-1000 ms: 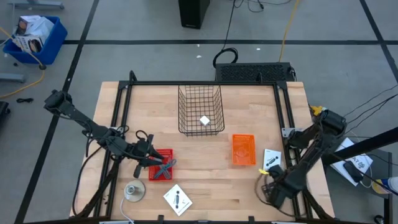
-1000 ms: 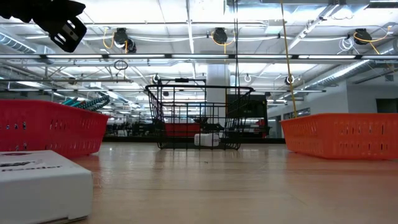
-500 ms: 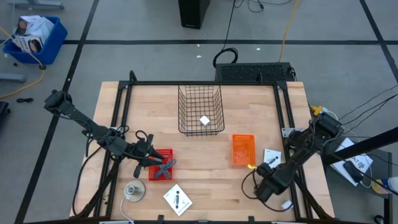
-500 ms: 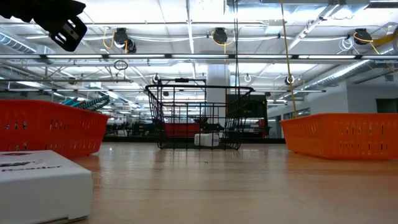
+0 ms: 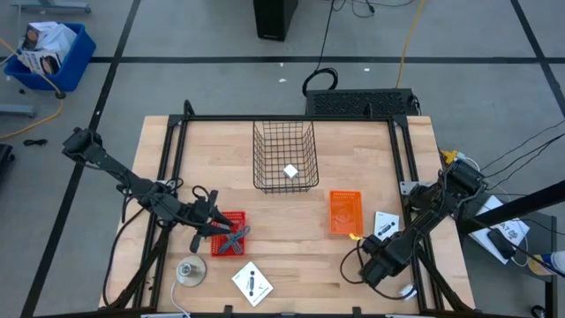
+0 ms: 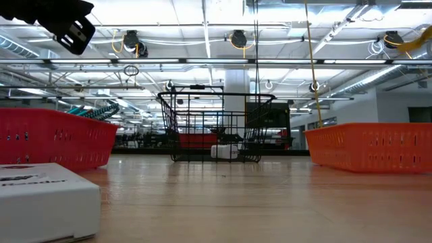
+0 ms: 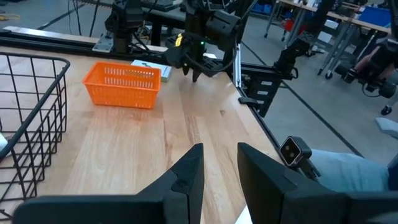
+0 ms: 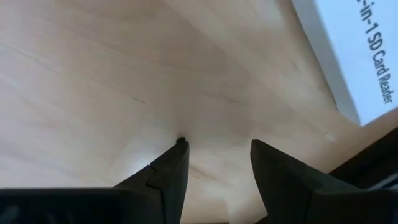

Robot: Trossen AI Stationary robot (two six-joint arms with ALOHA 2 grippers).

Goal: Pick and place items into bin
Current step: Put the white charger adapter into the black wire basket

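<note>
A: What writing is showing?

B: In the right wrist view, a white box [image 8: 357, 53] is lying on the wooden table [image 8: 93, 81], and its printed side is reading "SD Card Reader" in part. In the low view, another white box [image 6: 44, 202] is carrying grey lettering that is reading "Reader" in part.

A: How are the jaws of the right gripper [image 8: 214, 162] standing?

B: They are standing spread with a clear gap, close above bare wood. Nothing is sitting between them. The lettered box is lying just beside them, apart from both fingers.

A: And the left gripper [image 7: 217, 168]?

B: Its fingers are standing slightly apart, pinching nothing. In the high view the left gripper [image 5: 210, 221] is hovering at the edge of the red basket [image 5: 231, 223], where a grey tool [image 5: 235, 237] is lying across the basket.

A: Where are the other items lying?

B: A white cube [image 5: 290, 171] is resting inside the black wire bin [image 5: 284, 132] at the table's middle. A white card [image 5: 252, 283] with black marks is lying flat at the near edge, beside a round grey disc [image 5: 191, 270]. An orange basket [image 5: 346, 212] is standing between the bin and the right gripper [image 5: 380, 261].
</note>
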